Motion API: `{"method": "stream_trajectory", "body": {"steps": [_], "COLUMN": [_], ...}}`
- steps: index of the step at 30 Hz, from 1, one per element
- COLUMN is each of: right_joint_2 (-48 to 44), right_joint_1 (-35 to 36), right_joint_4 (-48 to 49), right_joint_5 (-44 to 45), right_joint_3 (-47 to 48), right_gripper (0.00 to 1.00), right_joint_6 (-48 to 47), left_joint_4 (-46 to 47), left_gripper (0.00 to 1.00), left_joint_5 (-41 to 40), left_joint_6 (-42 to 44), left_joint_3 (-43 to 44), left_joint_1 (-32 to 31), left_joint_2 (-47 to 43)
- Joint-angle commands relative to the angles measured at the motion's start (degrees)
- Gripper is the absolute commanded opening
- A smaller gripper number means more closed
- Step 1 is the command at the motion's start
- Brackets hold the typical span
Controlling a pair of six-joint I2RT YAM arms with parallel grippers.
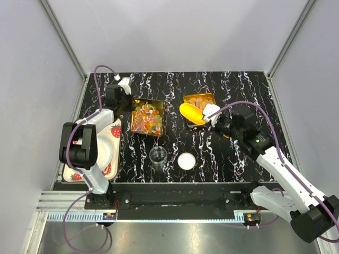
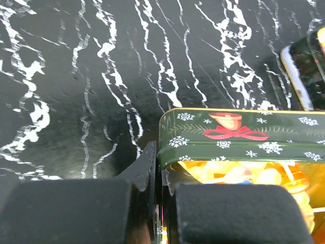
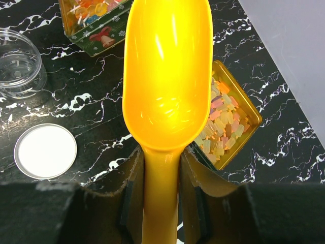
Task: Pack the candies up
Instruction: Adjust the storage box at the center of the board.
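Two square gold tins hold the candies. The left tin is full of orange, red, yellow and green candies. My left gripper is at its far-left corner, shut on the tin's green snowflake wall, with candies showing just inside. The right tin holds paler candies. My right gripper is shut on the handle of a yellow-orange scoop. The scoop's bowl is empty and hovers over the right tin's near-left edge.
A clear round jar and its white lid stand on the black marbled table in front of the tins. A strawberry-printed plate lies at the left edge under my left arm. White walls enclose the table.
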Motion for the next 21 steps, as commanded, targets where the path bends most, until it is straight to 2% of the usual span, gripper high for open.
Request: {"method": "stream_trajectory", "body": {"steps": [1, 2, 4, 6, 7, 10, 11, 13, 14, 15, 17, 19, 20, 21], "right_joint_2": [-0.2, -0.12, -0.38, -0.47, -0.55, -0.64, -0.64, -0.47, -0.38, -0.29, -0.29, -0.29, -0.29, -0.46], "right_joint_1": [-0.28, -0.28, -0.28, -0.28, -0.28, -0.28, -0.37, -0.28, -0.28, -0.19, -0.28, -0.19, -0.37, -0.28], "right_joint_4": [2.04, 2.04, 2.12, 2.04, 2.04, 1.95, 1.95, 2.04, 1.95, 1.95, 1.95, 2.04, 1.86, 1.95], "right_joint_5": [-0.59, -0.59, -0.59, -0.59, -0.59, -0.59, -0.67, -0.76, -0.76, -0.68, -0.68, -0.68, -0.68, -0.59], "right_joint_3": [0.26, 0.17, 0.26, 0.26, 0.26, 0.26, 0.34, 0.26, 0.26, 0.34, 0.26, 0.43, 0.43, 0.26], "right_gripper": [0.0, 0.0, 0.0, 0.0, 0.0, 0.0, 0.0, 0.0, 0.0, 0.0, 0.0, 0.0, 0.0, 0.0], "right_joint_6": [0.35, 0.35, 0.44, 0.44, 0.35, 0.52, 0.53, 0.53, 0.53, 0.53, 0.61, 0.53, 0.53, 0.61], "left_joint_4": [4.98, 8.31, 5.63, 4.65, 4.56, -3.32, -3.96, 0.66, 8.7, 10.61, 5.99, 8.33, 6.43, 3.54], "left_gripper": [0.0, 0.0, 0.0, 0.0, 0.0, 0.0, 0.0, 0.0, 0.0, 0.0, 0.0, 0.0, 0.0, 0.0], "left_joint_5": [5.41, 7.4, 4.69, 9.58, 9.0, 2.77, 3.11, 10.37, 12.58, 13.12, 11.11, 16.37, 14.64, 6.18], "left_joint_6": [-2.3, -4.58, -3.37, -5.29, -6.08, -2.85, -2.67, -4.5, -7.29, -7.32, -4.62, -6.78, -6.45, -4.62], "left_joint_3": [1.74, 0.76, 2.33, 3.47, 4.0, 8.21, 8.48, 4.56, 2.18, -0.1, 1.53, 1.9, 1.98, 4.16], "left_joint_1": [2.19, 3.16, 2.73, 4.04, 4.39, 3.52, 3.69, 4.57, 5.18, 5.19, 3.97, 4.66, 4.31, 3.35], "left_joint_2": [-5.48, -5.83, -5.05, -3.03, -2.59, -0.39, -0.21, -1.78, -2.57, -3.63, -3.11, -2.32, -2.41, -2.32]}}
